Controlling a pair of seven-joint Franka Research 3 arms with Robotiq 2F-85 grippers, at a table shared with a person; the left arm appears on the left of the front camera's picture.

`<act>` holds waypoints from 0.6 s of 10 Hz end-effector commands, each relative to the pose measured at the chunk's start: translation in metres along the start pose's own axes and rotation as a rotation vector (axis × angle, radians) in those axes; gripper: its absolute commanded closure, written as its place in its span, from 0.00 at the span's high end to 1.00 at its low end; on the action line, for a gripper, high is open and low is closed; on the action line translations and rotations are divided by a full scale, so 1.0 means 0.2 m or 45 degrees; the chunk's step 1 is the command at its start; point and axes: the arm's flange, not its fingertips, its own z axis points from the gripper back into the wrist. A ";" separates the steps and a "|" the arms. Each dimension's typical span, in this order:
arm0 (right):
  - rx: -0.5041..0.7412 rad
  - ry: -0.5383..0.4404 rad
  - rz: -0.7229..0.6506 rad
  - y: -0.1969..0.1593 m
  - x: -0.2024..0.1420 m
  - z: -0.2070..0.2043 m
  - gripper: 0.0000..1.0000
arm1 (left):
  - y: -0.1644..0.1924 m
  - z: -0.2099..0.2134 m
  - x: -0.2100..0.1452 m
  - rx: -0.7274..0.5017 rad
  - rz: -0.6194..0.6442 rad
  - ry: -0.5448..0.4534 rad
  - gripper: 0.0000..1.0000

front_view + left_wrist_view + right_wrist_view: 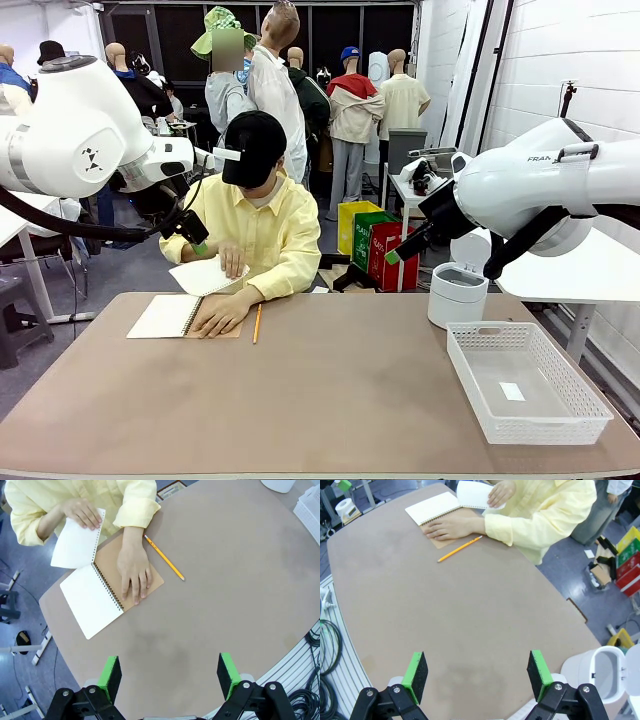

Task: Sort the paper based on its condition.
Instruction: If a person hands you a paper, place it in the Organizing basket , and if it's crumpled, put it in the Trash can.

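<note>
A person in a yellow shirt holds a white sheet of paper (pixel 205 275) (pixel 75 545) (pixel 472 494) by its perforated edge, lifted at the far left of the table. Their other hand (pixel 134 572) presses flat on an open spiral notebook (pixel 165 316) (pixel 92 602) (pixel 432 507). My left gripper (pixel 198 244) (pixel 169 676) hangs open high above the table, near the person's shoulder. My right gripper (pixel 395 256) (pixel 477 676) is open too, raised at the right, with nothing between its fingers.
A yellow pencil (pixel 257 323) (pixel 164 557) (pixel 459 549) lies beside the notebook. A white mesh basket (pixel 560 415) holding a small white scrap stands at the right front. A white lidded bin (pixel 457 293) (pixel 600 672) stands at the table's far right corner.
</note>
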 end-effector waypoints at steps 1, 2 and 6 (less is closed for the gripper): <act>0.017 -0.002 -0.005 0.00 0.00 0.00 1.00 | 0.01 0.01 0.00 0.006 -0.003 -0.004 1.00; 0.017 -0.002 -0.005 0.00 0.00 0.00 1.00 | 0.01 0.01 0.00 0.006 -0.003 -0.004 1.00; 0.017 -0.002 -0.005 0.00 0.00 0.00 1.00 | 0.01 0.01 0.00 0.006 -0.003 -0.004 1.00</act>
